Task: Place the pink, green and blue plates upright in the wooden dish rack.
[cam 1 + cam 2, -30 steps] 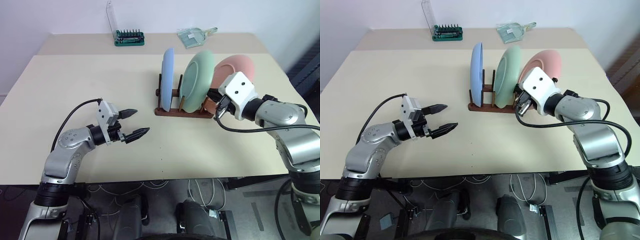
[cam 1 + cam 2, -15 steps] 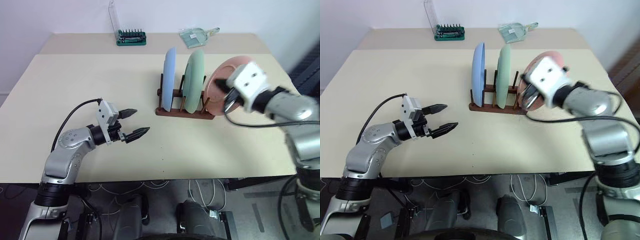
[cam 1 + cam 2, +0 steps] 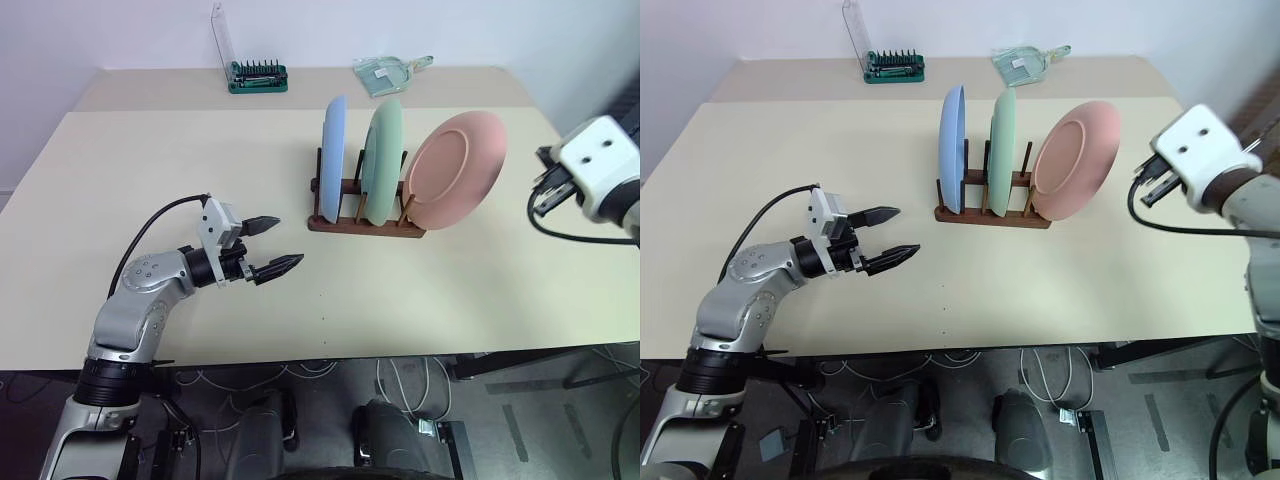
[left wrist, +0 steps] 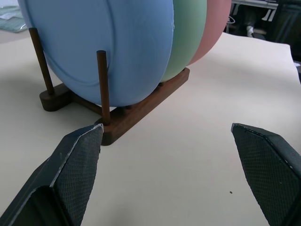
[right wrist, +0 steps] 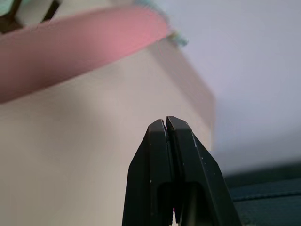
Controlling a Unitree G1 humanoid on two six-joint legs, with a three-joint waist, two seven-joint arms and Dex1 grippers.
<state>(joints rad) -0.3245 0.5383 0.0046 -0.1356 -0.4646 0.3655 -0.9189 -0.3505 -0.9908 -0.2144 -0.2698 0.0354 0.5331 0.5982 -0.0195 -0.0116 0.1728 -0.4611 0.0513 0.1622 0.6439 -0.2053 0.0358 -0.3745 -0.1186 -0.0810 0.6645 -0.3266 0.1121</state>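
The wooden dish rack (image 3: 365, 226) stands mid-table with all three plates on edge in it. The blue plate (image 3: 334, 155) is at its left end, the green plate (image 3: 384, 155) in the middle, and the pink plate (image 3: 455, 170) at the right end, tilted to the right. My left gripper (image 3: 283, 242) hovers open and empty left of the rack, pointing at it; the left wrist view shows the blue plate (image 4: 108, 42) close ahead. My right gripper (image 5: 165, 123) is shut on nothing, and its white hand (image 3: 597, 160) hangs apart from the pink plate, to that plate's right.
A green bit case (image 3: 258, 75) with a raised clear lid and a clear scoop-shaped thing (image 3: 385, 73) lie at the table's far edge. The beige table (image 3: 450, 300) ends just right of my right hand.
My right gripper has drawn back from the pink plate, to the right and slightly up. The green plate now stands straighter. The left arm has not moved.
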